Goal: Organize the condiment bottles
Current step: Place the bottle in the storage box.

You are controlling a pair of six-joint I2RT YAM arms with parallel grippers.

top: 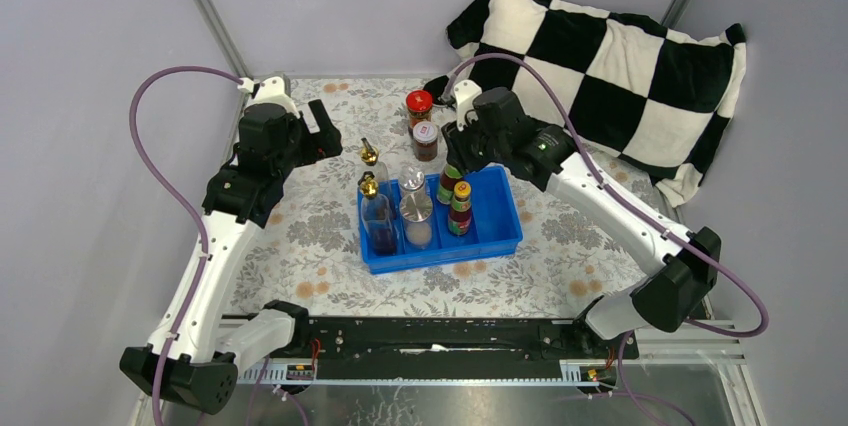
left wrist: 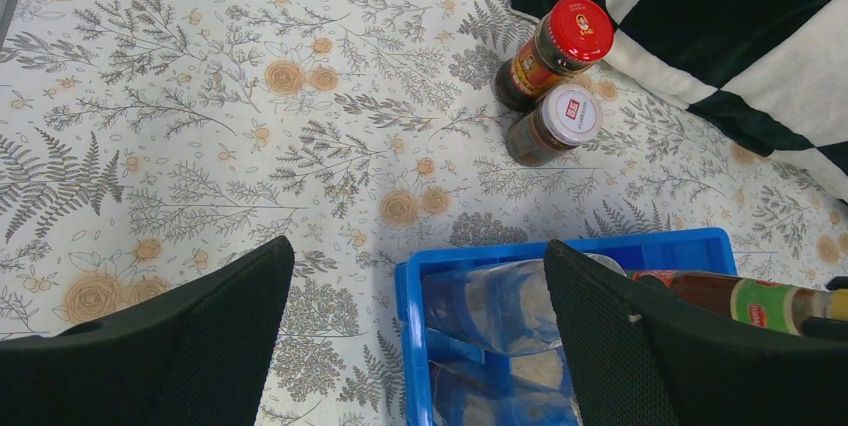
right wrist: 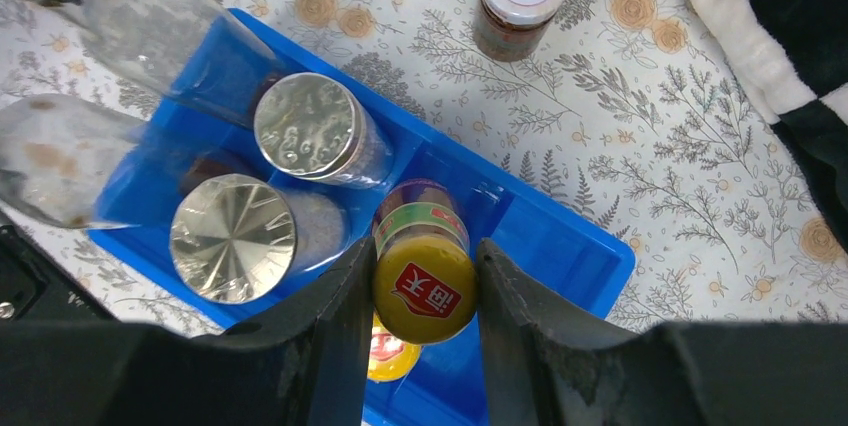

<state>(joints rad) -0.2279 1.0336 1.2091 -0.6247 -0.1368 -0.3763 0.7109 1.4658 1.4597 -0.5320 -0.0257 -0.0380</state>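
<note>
Gripping the dark yellow-capped sauce bottle (right wrist: 423,291) by its top in my right claw (right wrist: 425,261), inside the blue plastic tray (right wrist: 560,236). Left claw (left wrist: 418,251) gapes wide, empty. My worry: a crooked release topples it onto the neighbouring yellow-capped bottle (right wrist: 386,358).

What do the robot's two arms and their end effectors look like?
Both the left arm and right arm have white links with bulky black joint housings. A purple cable loops along each. The left end effector and right end effector each have two broad black fingers.
</note>
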